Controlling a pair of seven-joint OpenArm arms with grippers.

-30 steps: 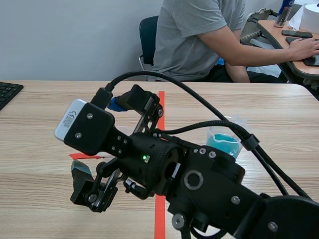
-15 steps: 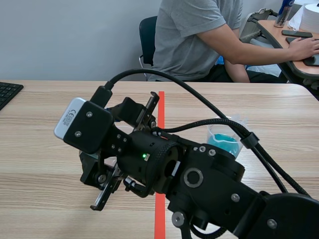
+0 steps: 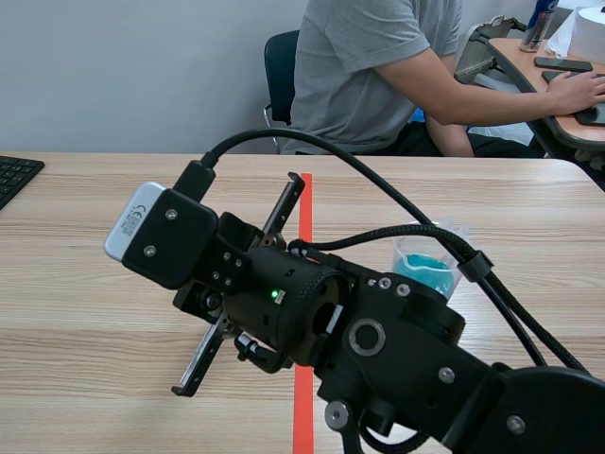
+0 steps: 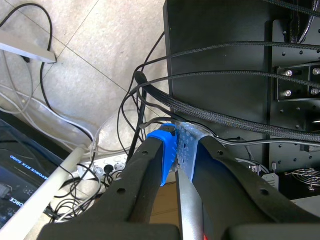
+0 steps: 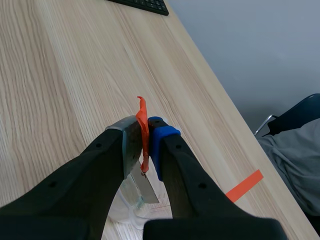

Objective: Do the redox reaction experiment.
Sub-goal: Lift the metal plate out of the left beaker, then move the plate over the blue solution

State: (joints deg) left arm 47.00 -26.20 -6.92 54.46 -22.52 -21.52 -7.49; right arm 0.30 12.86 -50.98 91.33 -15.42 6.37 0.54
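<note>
**Orange strip pinched above the table**

Between the pads of the right gripper [image 5: 146,134], clamped tight: a thin orange-red strip [image 5: 141,111], upright, poking past the fingertips. Just under those fingers, a flat grey metal blade [image 5: 145,189] over a clear plastic cup [image 5: 124,209] on the pale wooden table [image 5: 60,75]. Joined to the orange strip. Beyond the right arm in the scene view, right of the tape line, a clear beaker of blue liquid [image 3: 425,272]. At the left gripper [image 4: 177,144], off the table near black braided cables [image 4: 215,119]: pads pressed together.
</note>
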